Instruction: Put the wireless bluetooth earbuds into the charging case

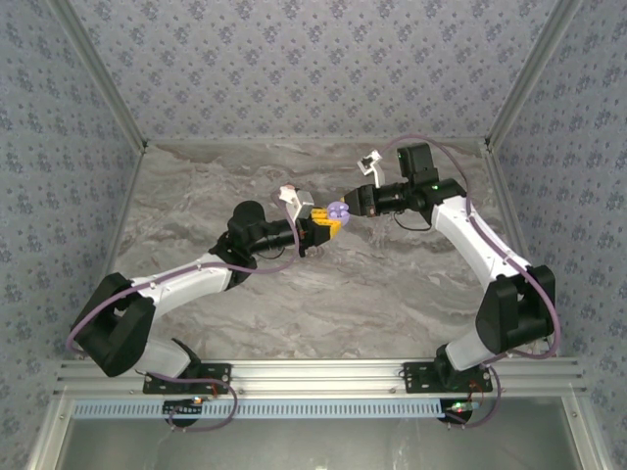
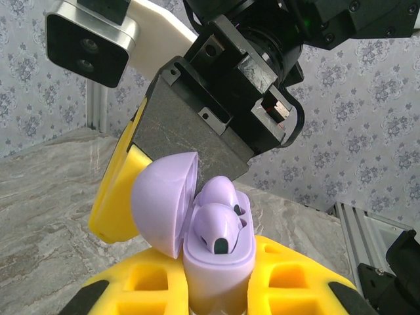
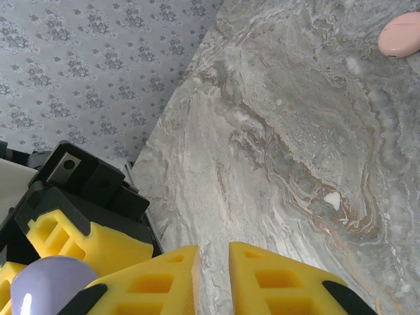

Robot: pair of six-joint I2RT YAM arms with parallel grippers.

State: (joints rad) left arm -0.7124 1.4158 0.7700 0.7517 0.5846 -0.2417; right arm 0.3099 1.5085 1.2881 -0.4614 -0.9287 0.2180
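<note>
The left gripper point(image 1: 328, 223) squeezes the charging case point(image 2: 218, 279) tight, up over the middle of the worktop point(image 1: 392, 284). Both lilac earbuds point(image 2: 220, 228) sit inside, and the lid point(image 2: 164, 203) is open. The right gripper point(image 3: 213, 254) is nearly closed and holds nothing. If it bumps the lid too hard, the case could slip and a bud could pop out.

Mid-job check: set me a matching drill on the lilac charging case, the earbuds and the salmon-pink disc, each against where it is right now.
Things:
1. lilac plastic charging case
2. two lilac plastic earbuds
3. salmon-pink oval plastic disc

Places:
A. lying on the grey marble table
B. clamped in the left tool, lid open
C. seated inside the case

Pairs: 1-B, 2-C, 3-A.
</note>
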